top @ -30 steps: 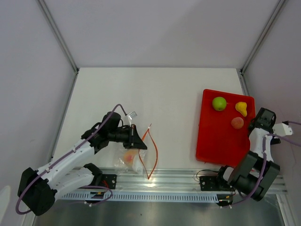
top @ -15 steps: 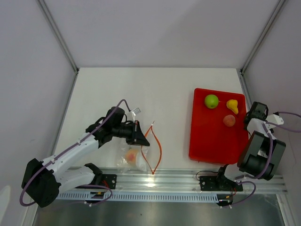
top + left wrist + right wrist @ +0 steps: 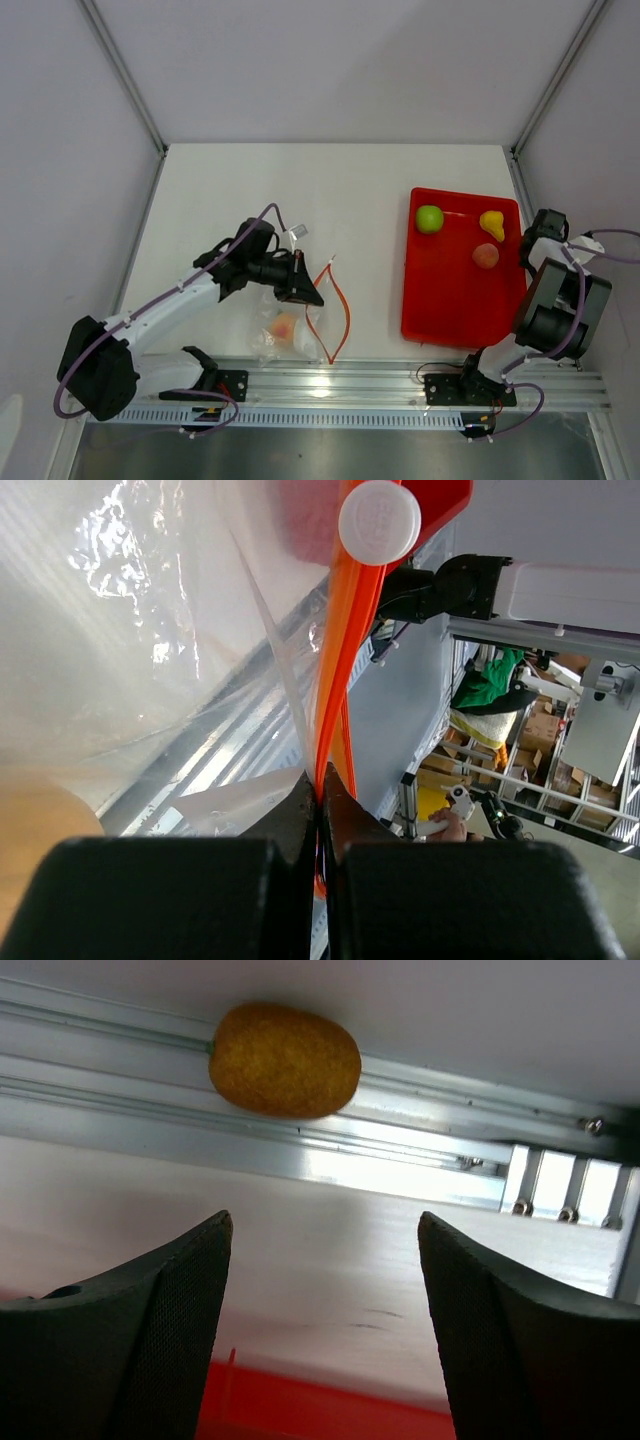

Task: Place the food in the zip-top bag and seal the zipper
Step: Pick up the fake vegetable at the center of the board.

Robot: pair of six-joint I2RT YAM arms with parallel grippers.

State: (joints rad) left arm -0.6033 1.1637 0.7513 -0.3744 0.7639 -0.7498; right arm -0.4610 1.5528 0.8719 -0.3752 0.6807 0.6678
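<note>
The clear zip-top bag (image 3: 283,330) lies near the front rail with one orange-pink fruit (image 3: 284,327) inside. My left gripper (image 3: 305,292) is shut on the bag's orange-red zipper (image 3: 340,305), which bows open in a loop. In the left wrist view the zipper (image 3: 345,650) runs up from the closed jaws (image 3: 322,780) to a white slider tab (image 3: 378,520). A lime-green apple (image 3: 430,218), a yellow pear (image 3: 491,224) and a red-pink piece (image 3: 486,256) sit on the red tray. My right gripper (image 3: 538,235) is open and empty (image 3: 325,1225) at the tray's right edge. A brownish piece (image 3: 285,1058) lies ahead of it by a rail.
The red tray (image 3: 455,300) stands at the right of the white table. An aluminium rail (image 3: 330,375) runs along the front edge, with the arm bases on it. Grey walls close in the left, back and right sides.
The red tray has shifted left with its fruits. My right arm has stayed near the tray's right edge. My left gripper moved slightly farther and right with the zipper.
</note>
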